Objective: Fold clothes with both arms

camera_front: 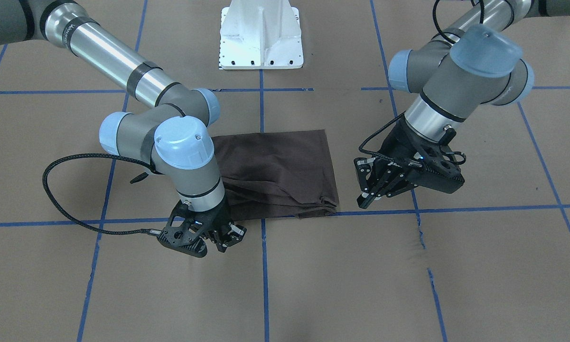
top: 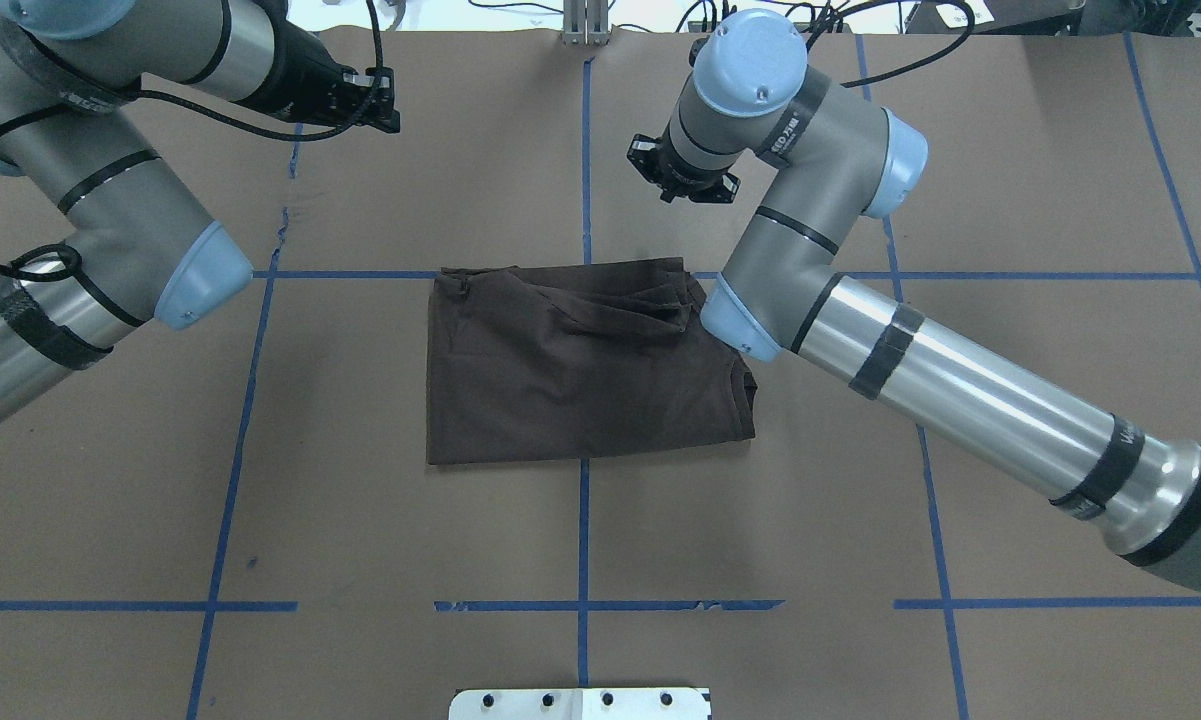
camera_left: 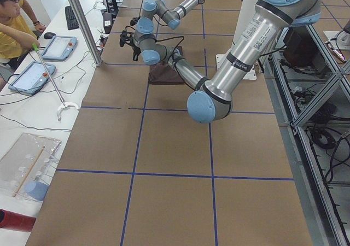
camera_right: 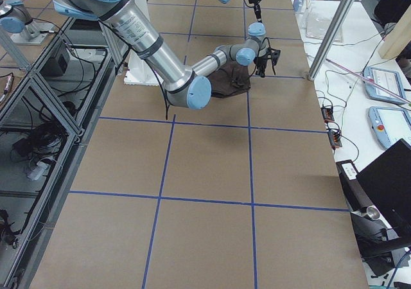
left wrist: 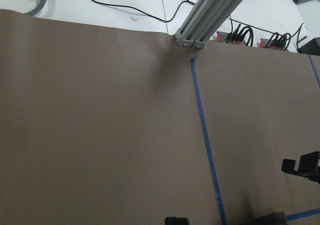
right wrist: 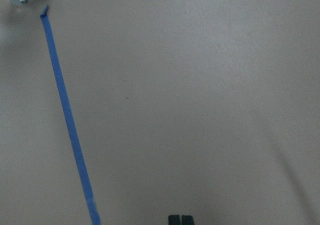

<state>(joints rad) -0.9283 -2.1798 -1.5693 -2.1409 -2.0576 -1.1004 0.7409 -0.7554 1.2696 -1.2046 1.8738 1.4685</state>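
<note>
Brown taped table (top: 580, 540): folded T-shirt (top: 570, 370) flat; left pincer (camera_front: 372, 185) spread, right pincer (camera_front: 228, 240) pressed together, both empty.

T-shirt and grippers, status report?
Left gripper open, empty. Right gripper shut, empty. T-shirt folded on table, both grippers clear of it. Nothing obstructing.

Opposed table (top: 360, 520) views; wrist closeups, perhaps tilted.
</note>
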